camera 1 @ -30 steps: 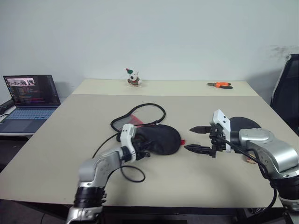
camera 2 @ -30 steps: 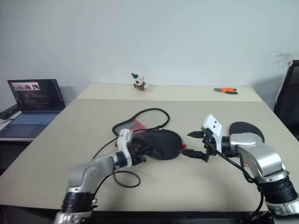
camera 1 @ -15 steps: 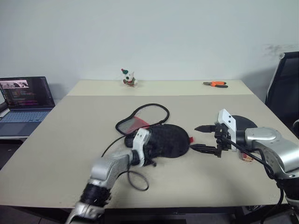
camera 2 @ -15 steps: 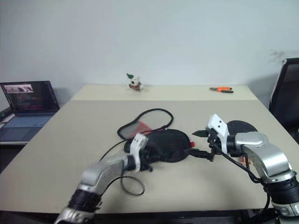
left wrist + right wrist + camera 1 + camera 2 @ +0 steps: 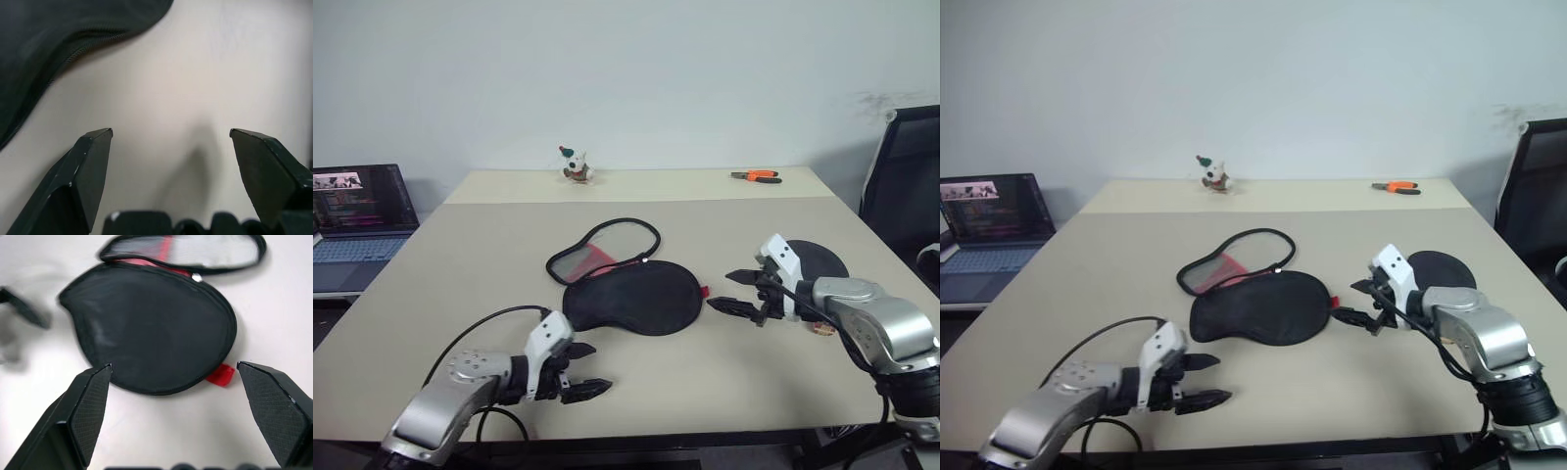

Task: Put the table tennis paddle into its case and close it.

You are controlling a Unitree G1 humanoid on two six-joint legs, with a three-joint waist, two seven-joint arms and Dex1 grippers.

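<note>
Right tool [image 5: 732,292]: fingers apart, empty, beside soft black fabric case [image 5: 631,296], flap open. Left tool [image 5: 583,370]: apart, empty. Advice: fetch round black-rubber paddle [image 5: 818,259] first.

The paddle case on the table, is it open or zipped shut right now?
Open. The case lies flat with its mesh flap folded back beside the black half, not zipped around.

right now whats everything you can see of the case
The case is a soft black fabric pouch lying flat mid-table, unzipped. Its mesh-and-red lid is folded back toward the far side, joined at the rim. A small red tab sticks out toward the right gripper. Neither gripper touches it.
</note>
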